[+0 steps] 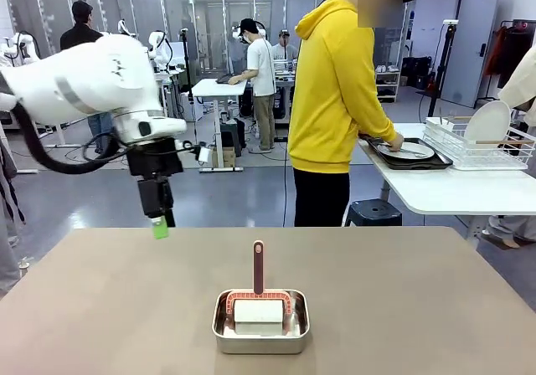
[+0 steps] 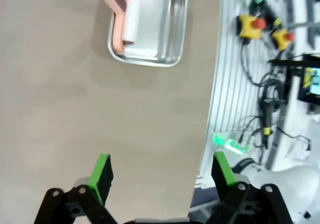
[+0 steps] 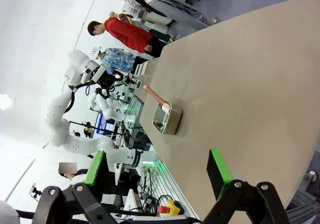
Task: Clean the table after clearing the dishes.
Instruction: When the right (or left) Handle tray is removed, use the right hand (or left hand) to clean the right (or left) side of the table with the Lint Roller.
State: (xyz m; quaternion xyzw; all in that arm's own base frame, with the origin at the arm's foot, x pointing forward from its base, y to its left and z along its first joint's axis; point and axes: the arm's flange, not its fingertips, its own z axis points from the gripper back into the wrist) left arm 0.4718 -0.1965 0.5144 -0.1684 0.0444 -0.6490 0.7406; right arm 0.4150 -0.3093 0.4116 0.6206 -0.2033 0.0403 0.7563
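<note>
The taupe-brown table [image 1: 117, 308] carries a small steel pan [image 1: 260, 321] holding a pink-framed roller. My left gripper [image 1: 161, 224] hangs over the table's far left edge, pointing down. In the left wrist view the left gripper [image 2: 162, 171] is open above bare tabletop [image 2: 60, 109], with the pan [image 2: 150, 29] ahead. My right gripper [image 3: 156, 168] is open too, looking across the table [image 3: 260, 84] at the pan [image 3: 166, 119]. A white plate on a dark tray, the dishes [image 1: 408, 151], lies on a white side table under a person's hands.
The person in a yellow hoodie [image 1: 335, 82] stands behind the table's far edge, turned to the white side table [image 1: 452, 191]. A wire dish rack [image 1: 477, 145] with a plate stands there. Cables and stop buttons [image 2: 260, 26] lie beyond the table's near edge.
</note>
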